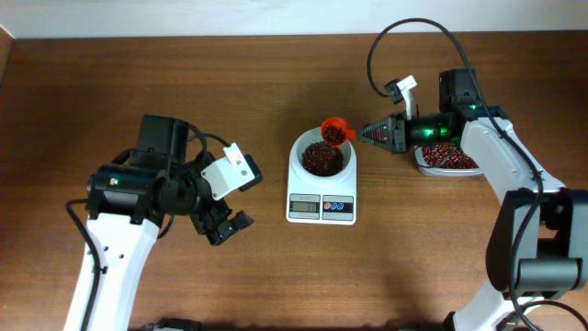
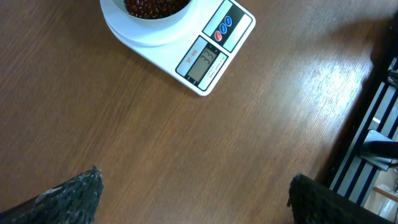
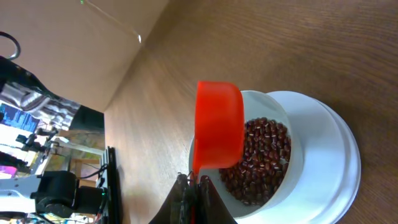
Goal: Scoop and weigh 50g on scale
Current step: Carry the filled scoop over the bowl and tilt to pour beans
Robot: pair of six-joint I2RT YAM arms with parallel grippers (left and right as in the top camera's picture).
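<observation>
Pinched shut on the handle of an orange-red plastic measuring scoop point(image 1: 336, 131), the right gripper point(image 1: 363, 134) is hovering at the far rim of the round bowl; the overhead view is showing a load of dark beans inside the scoop, which is sitting just above the bowl's edge.

Below it, the small white digital kitchen scale point(image 1: 322, 195) is carrying a heap of small dark red-brown beans point(image 1: 321, 158) that is filling much of the bowl; its grey display point(image 2: 201, 64) is lit and showing a reading.

Behind the right arm, a clear rectangular plastic tub point(image 1: 446, 158) is holding more beans.

Well apart on the wooden table point(image 1: 110, 83), the left gripper point(image 1: 230, 227) is hanging with its jaws spread wide, holding nothing.

Judging from this, scooping is well under way; what is left is probably tipping in this load, checking the reading and trimming towards the target.
</observation>
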